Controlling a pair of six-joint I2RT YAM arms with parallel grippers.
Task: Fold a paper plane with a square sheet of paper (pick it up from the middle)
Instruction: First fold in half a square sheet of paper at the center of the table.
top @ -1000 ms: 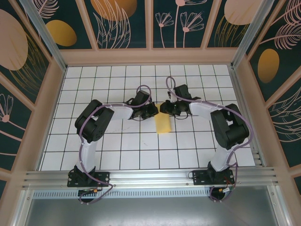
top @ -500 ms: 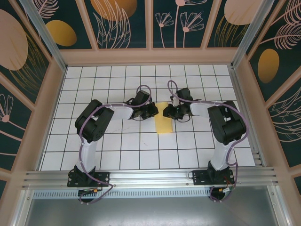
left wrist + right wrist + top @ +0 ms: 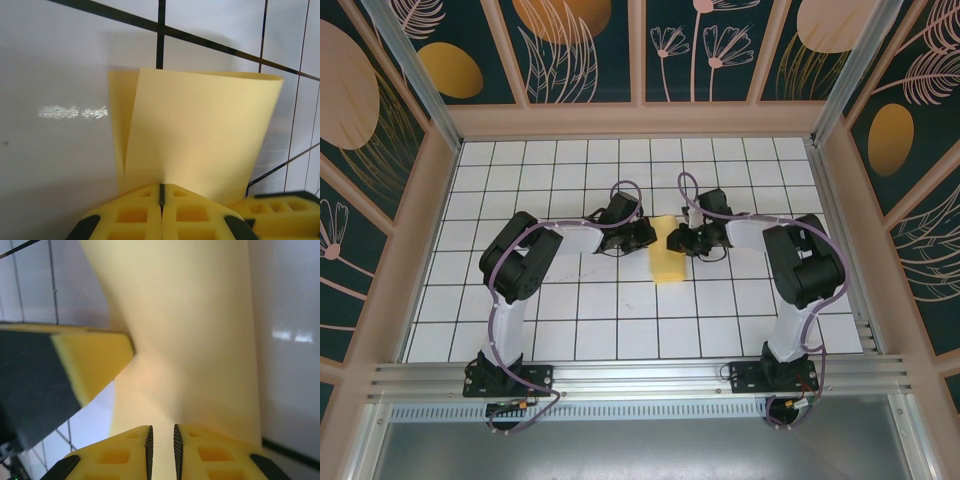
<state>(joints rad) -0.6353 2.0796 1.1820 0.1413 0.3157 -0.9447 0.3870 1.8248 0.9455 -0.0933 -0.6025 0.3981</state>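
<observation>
The square sheet of paper (image 3: 667, 263) is plain yellow and bent over on itself, standing up from the white grid table in the middle. My left gripper (image 3: 652, 238) is shut on its near edge; the two pads (image 3: 145, 215) meet at the paper (image 3: 200, 135), and my left gripper (image 3: 161, 194) holds down the side opposite the fold. My right gripper (image 3: 673, 240) faces it from the right. In the right wrist view my right gripper (image 3: 162, 440) has its jaws a narrow gap apart, with the paper (image 3: 200, 340) just ahead. The left gripper's finger (image 3: 90, 365) shows beside it.
The white grid table (image 3: 580, 320) is walled by a wooden frame (image 3: 640, 120) at the back and sides. A metal rail (image 3: 640, 375) with both arm bases runs along the near edge. Both arms bend inward towards the centre.
My right gripper has moved down, close to the paper. The paper has shifted slightly at its top edge. The left arm has stayed put.
</observation>
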